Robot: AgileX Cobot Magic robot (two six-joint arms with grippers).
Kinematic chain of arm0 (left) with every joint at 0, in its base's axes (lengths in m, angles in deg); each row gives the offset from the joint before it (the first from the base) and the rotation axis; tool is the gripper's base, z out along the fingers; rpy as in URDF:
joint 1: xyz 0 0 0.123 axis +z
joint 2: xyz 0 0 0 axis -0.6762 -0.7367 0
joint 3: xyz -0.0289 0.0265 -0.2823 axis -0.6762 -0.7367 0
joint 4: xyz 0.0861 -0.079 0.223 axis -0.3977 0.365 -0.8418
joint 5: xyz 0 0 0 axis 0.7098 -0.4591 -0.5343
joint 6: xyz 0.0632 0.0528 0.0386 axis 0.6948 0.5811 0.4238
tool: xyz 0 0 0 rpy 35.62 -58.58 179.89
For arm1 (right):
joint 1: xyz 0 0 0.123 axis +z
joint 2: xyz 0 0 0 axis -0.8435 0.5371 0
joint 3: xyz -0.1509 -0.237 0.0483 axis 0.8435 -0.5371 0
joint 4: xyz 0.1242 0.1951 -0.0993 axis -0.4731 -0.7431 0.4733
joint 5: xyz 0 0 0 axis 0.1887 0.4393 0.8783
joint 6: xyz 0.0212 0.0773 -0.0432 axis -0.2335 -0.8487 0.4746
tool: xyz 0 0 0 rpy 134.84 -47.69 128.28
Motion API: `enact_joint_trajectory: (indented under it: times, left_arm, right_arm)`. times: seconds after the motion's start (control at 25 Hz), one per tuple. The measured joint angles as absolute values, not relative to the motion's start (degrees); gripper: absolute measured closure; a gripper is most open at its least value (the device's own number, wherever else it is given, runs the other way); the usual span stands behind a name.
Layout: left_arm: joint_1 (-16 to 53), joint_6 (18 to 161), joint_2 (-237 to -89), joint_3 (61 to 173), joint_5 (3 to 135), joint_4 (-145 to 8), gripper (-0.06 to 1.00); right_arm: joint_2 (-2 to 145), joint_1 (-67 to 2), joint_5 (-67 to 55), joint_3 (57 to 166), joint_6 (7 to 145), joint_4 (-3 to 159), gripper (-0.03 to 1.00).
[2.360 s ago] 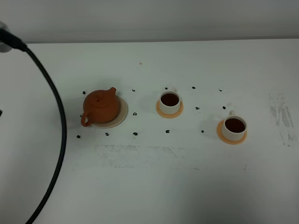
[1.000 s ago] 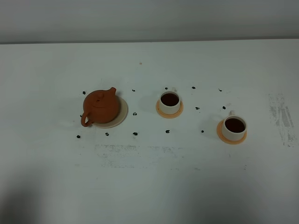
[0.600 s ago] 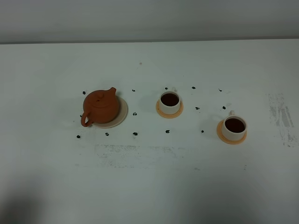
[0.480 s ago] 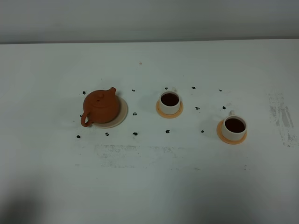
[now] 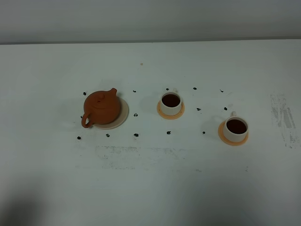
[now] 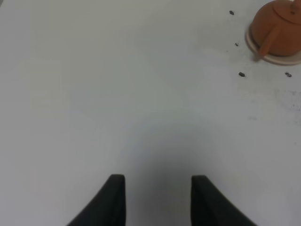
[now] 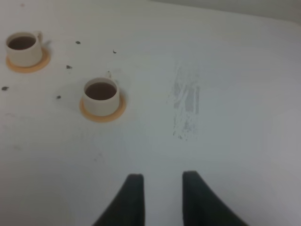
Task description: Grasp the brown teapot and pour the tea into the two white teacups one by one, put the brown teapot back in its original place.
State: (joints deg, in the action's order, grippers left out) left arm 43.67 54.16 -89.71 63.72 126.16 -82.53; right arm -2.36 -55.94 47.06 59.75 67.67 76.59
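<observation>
The brown teapot stands upright on the cream saucer, left of centre; it also shows in the left wrist view. Two white teacups on orange coasters hold dark tea: one in the middle and one to the right. Both show in the right wrist view, the middle cup and the right cup. Neither arm shows in the high view. My left gripper is open and empty, far from the teapot. My right gripper is open and empty, away from the cups.
Small black marks dot the white table around the saucer and cups. A grey scuffed patch lies at the right side, and it also shows in the right wrist view. A grey wall runs along the far edge.
The black cable and arm part at the left of the high view 2.4 s ago have left the view. The teapot and cups have not moved.
</observation>
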Motion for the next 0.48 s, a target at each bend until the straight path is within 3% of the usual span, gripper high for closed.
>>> enact_joint_trajectory:
  times: [0.48]
  left_arm:
    - [43.67,54.22,-89.71,63.72,126.16,-82.42,0.58]
  right_arm:
    - [-2.36,-55.94,47.06,59.75,67.67,76.59,0.75]
